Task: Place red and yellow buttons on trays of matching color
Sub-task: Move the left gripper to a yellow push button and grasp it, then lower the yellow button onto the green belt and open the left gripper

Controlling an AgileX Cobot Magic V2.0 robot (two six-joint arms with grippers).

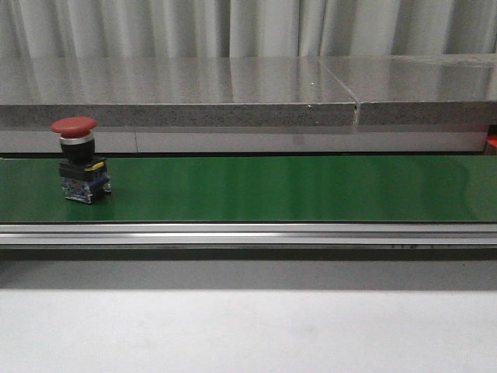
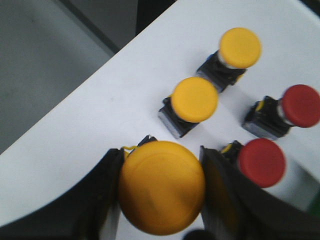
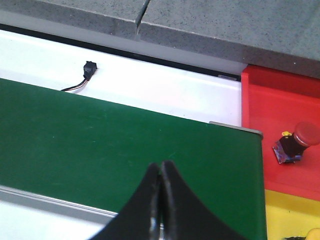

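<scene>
Clamping a yellow mushroom-head button [image 2: 161, 187], left gripper [image 2: 162, 195] over white table [image 2: 100, 125]; right gripper [image 3: 160, 192] jaws together above green conveyor belt [image 3: 100, 145]; red mushroom-head button [image 1: 78, 159] upright on belt.

Belt [image 1: 295, 190]: bare except one red button [image 1: 78, 159] standing at its left end.
White table [image 2: 100, 115]: four buttons clustered close.

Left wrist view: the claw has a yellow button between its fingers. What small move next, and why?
Probably lift the left claw straight up. Its fingers bracket the yellow button, while two other yellow buttons and two red buttons stand close by on the white surface; sideways travel could knock them.
</scene>
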